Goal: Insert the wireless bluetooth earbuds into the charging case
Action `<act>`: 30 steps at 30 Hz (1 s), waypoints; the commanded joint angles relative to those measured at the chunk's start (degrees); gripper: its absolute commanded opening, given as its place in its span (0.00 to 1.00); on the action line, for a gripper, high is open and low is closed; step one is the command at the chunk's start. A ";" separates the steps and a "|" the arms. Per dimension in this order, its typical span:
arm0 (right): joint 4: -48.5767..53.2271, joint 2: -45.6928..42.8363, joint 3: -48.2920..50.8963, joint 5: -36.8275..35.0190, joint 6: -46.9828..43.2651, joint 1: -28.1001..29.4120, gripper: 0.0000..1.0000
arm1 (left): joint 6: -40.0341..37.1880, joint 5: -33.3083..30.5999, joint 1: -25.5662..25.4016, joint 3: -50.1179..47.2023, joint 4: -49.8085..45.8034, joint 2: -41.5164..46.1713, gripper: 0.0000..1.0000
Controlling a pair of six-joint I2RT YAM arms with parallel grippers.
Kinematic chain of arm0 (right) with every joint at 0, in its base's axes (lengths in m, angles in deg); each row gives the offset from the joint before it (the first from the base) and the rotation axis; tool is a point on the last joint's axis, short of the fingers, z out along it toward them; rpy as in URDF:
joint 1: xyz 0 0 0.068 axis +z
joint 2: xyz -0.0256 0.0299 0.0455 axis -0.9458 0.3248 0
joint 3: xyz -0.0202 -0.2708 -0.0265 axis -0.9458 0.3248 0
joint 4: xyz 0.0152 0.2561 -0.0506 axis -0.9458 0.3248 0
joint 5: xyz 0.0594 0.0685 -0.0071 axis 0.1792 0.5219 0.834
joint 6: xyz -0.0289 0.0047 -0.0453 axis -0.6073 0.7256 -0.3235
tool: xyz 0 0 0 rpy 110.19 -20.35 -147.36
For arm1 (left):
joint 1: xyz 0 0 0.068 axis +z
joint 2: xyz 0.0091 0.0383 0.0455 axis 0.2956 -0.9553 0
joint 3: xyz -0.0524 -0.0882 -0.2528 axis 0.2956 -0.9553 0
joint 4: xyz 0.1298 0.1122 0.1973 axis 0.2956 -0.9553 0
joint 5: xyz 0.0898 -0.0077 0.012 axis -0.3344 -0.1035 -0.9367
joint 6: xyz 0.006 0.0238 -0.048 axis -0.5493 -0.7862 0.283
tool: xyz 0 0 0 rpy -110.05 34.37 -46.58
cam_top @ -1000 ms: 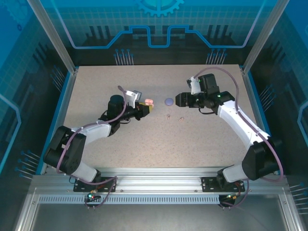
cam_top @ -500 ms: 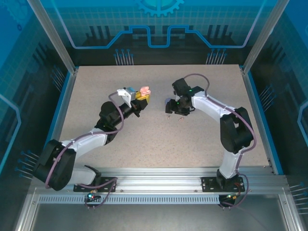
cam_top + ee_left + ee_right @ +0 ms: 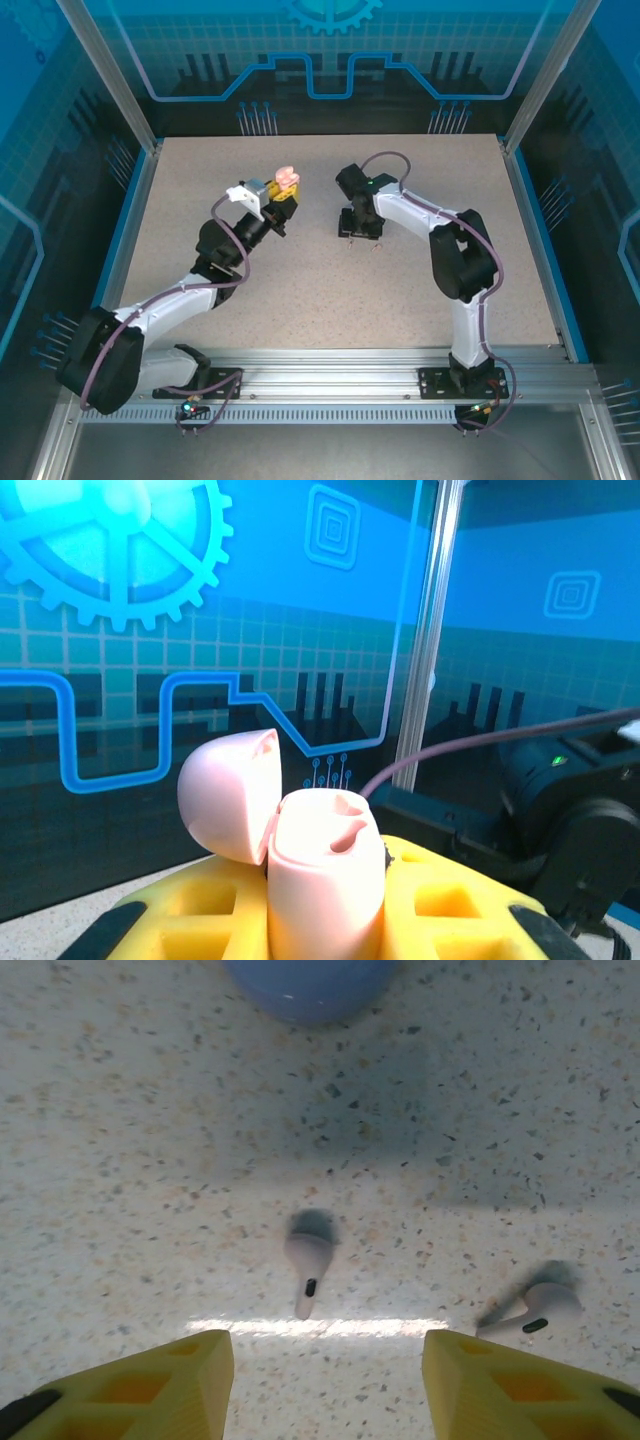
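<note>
My left gripper (image 3: 281,194) is lifted off the table and shut on the open pink charging case (image 3: 288,179). In the left wrist view the case body (image 3: 325,875) sits between the yellow fingers (image 3: 470,905), its lid (image 3: 228,795) flipped back to the left and its sockets empty. My right gripper (image 3: 325,1385) hangs open, pointing down just above the table. Two pale pinkish-beige earbuds lie below it: one (image 3: 306,1265) between the fingertips, the other (image 3: 535,1310) by the right fingertip. The lilac case is partly in view.
A round lilac case (image 3: 310,985) lies on the speckled table (image 3: 300,290) just beyond the right gripper. Blue walls and aluminium posts (image 3: 128,105) enclose the table on three sides.
The left arm has raised the pink case and carried it towards the back left. The right arm has swung left and come down over the two pale earbuds, covering the lilac case from above.
</note>
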 commanded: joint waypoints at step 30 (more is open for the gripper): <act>7.52 14.00 -13.29 -4.46 2.90 2.31 0.37 | -1.43 -0.89 -0.21 0.13 1.84 2.03 0.00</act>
